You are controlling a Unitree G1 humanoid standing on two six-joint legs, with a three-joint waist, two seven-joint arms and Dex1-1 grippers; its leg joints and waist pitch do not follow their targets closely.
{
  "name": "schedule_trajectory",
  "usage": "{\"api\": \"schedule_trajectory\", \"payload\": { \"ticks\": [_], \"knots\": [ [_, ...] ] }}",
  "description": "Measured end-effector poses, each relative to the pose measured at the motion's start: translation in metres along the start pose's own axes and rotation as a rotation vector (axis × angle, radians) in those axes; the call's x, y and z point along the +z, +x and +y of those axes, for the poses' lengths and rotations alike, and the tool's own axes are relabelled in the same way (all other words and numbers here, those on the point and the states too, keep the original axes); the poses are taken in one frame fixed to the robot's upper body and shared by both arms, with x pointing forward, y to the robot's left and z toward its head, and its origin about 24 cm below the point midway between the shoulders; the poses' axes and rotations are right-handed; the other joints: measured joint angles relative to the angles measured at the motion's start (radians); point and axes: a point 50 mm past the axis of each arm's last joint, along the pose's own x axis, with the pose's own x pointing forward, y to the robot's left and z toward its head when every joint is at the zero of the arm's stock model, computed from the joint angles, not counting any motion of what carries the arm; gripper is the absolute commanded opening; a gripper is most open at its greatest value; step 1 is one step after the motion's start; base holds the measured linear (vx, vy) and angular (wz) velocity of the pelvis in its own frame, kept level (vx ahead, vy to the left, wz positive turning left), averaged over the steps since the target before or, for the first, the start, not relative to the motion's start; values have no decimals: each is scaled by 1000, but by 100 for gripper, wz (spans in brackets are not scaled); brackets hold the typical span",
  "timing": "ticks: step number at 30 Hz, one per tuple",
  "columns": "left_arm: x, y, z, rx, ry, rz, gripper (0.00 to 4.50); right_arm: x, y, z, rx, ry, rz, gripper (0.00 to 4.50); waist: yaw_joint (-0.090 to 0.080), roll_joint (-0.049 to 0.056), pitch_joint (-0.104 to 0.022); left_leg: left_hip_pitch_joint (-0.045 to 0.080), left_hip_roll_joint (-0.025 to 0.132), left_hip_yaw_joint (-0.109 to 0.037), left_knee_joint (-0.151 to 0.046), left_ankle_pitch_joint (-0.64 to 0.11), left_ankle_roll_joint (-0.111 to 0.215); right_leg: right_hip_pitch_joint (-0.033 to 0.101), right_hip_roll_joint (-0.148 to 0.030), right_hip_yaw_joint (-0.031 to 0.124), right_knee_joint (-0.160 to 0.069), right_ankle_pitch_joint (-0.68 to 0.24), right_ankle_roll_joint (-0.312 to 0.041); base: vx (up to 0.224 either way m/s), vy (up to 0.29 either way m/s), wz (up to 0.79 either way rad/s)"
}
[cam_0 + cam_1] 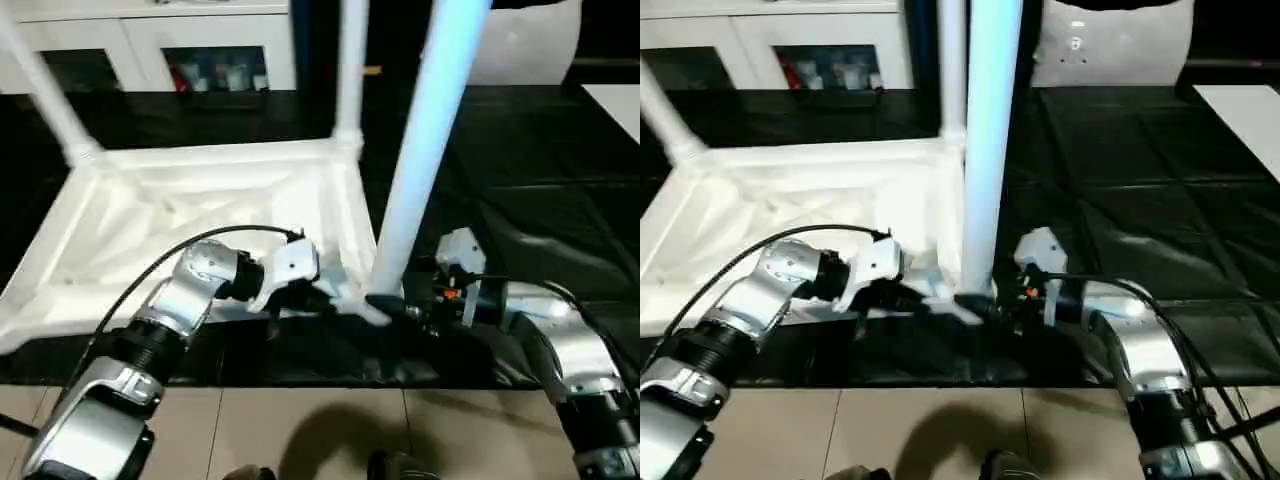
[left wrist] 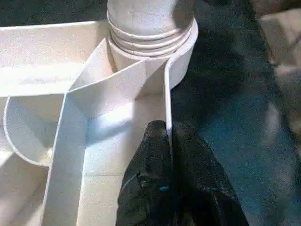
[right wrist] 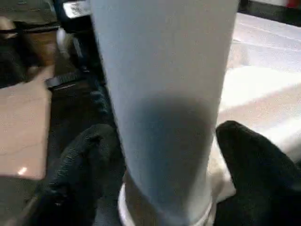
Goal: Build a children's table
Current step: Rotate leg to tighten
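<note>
The children's table top (image 1: 200, 200) lies upside down on a black mat, its ribbed underside facing up. Two white legs (image 1: 45, 90) (image 1: 350, 70) stand in its far corners. A third leg (image 1: 420, 150) stands upright in the near right corner socket, with its collar (image 2: 150, 33) seated there. My left gripper (image 1: 320, 298) is shut on the thin rim wall (image 2: 167, 94) of the top just beside that socket. My right gripper (image 1: 385, 305) sits at the base of this leg (image 3: 164, 94), its black fingers (image 3: 80, 169) spread open on either side of it.
The black mat (image 1: 520, 180) stretches away to the right of the top. Tile floor (image 1: 300, 430) runs along the near edge. White cabinets (image 1: 150, 40) stand at the back, a white bag-like object (image 1: 525, 40) at the back right, and a white sheet (image 1: 620, 105) at the far right.
</note>
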Motion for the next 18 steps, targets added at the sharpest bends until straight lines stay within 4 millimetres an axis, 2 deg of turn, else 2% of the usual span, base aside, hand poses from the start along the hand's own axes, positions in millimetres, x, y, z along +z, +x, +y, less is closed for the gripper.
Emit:
{"api": "schedule_trajectory", "payload": {
  "ticks": [3,7,18],
  "knots": [
    [0,-2,-4,-49,28,15,0,0,1,0,79,3,24,327,15,-3,0,3,0,1,0,0,-1,0,0,1,3,0,0,0,0,0],
    [1,-2,-6,-85,38,23,0,-2,1,4,154,12,34,287,25,-6,0,6,0,3,0,-1,-2,0,0,4,4,0,0,0,0,0],
    [-1,-9,-11,-128,55,44,0,-2,0,8,265,38,61,202,32,-14,0,7,0,5,-1,0,-1,0,1,6,4,-1,1,0,0,0]
  ]
}}
